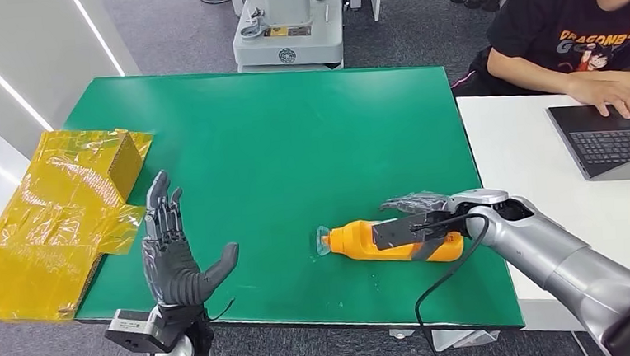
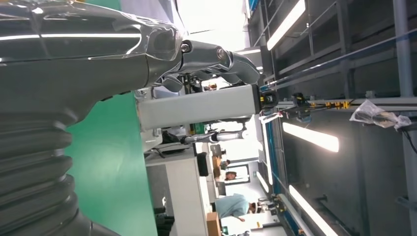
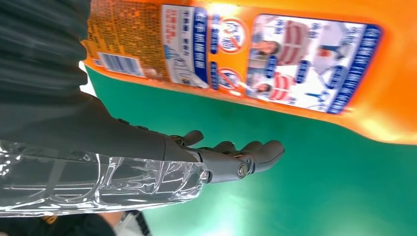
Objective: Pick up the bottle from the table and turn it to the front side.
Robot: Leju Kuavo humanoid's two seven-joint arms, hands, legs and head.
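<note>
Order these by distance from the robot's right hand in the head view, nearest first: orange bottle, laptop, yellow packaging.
1. Orange bottle: lying on the green mat, directly at the right hand.
2. Laptop: on the white table, farther right.
3. Yellow packaging: at the mat's far left edge.

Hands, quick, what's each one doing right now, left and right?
Left hand: open, fingers spread, holding nothing, raised over the table's near edge.
Right hand: at the lying orange bottle, fingers apart beside it; not gripping yet.
</note>
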